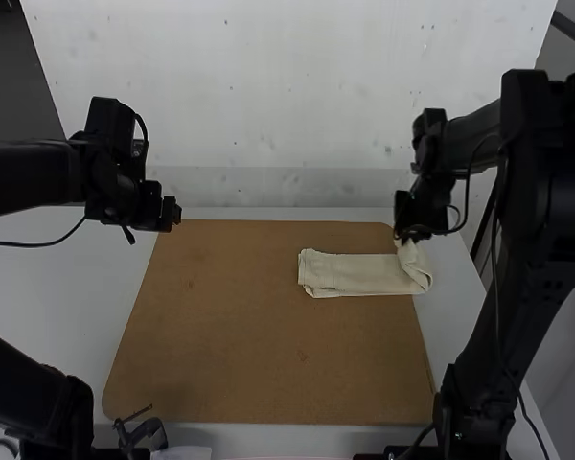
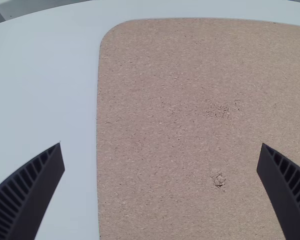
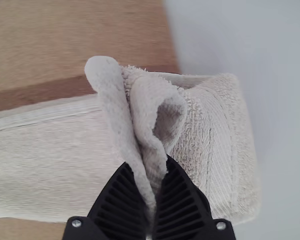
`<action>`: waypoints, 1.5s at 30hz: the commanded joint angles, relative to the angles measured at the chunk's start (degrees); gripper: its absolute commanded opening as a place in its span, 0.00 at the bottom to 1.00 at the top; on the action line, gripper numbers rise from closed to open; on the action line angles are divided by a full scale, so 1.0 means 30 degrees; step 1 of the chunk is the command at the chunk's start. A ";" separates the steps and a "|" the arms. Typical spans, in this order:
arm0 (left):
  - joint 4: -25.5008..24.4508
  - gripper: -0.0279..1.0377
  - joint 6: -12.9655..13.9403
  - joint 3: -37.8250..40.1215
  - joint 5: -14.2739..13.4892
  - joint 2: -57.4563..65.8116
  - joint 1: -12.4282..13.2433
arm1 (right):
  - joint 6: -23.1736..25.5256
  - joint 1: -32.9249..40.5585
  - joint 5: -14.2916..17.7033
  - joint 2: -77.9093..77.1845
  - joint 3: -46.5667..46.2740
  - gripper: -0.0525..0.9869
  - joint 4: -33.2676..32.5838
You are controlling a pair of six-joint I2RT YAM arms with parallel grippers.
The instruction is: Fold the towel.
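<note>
The towel (image 1: 359, 274) lies right of centre in the high view as a narrow folded strip, mostly on the brown board (image 1: 240, 326), its right end running past the board's edge onto the pale worktop (image 1: 62, 297). The right tool (image 1: 402, 237) is closed on a pinched-up piece of cloth at that end; in the right wrist view the bunched fabric rises between the black fingers and hides part of them, so how many layers they grip cannot be told. The same view cuts off the other end of the strip, and the raised folds cover some of the cloth beneath. In the high view the dark fingers are hard to make out against the arm. The left tool (image 1: 177, 211) is at upper left in the high view, just beyond the board's left side, and the left wrist view has its ribbed fingers wide apart with board and worktop behind. The frame's left edge cuts off the left arm (image 1: 29, 177). At the bottom left stands a small black object (image 1: 142, 434), too dark to identify.
</note>
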 commanded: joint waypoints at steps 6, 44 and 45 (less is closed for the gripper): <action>0.0157 0.96 0.0379 -0.0518 0.0032 -0.0366 0.0358 | 0.4376 0.6226 0.1940 0.1442 0.1202 0.07 -0.0133; 0.1592 0.96 0.0526 -0.1163 0.0062 -0.0132 0.0328 | 0.5548 0.9331 0.2819 0.2438 0.2051 0.07 -0.0221; 0.1592 0.96 0.0526 -0.1163 0.0062 -0.0103 0.0328 | 0.5577 0.9448 0.2819 0.2613 0.1993 0.07 -0.0221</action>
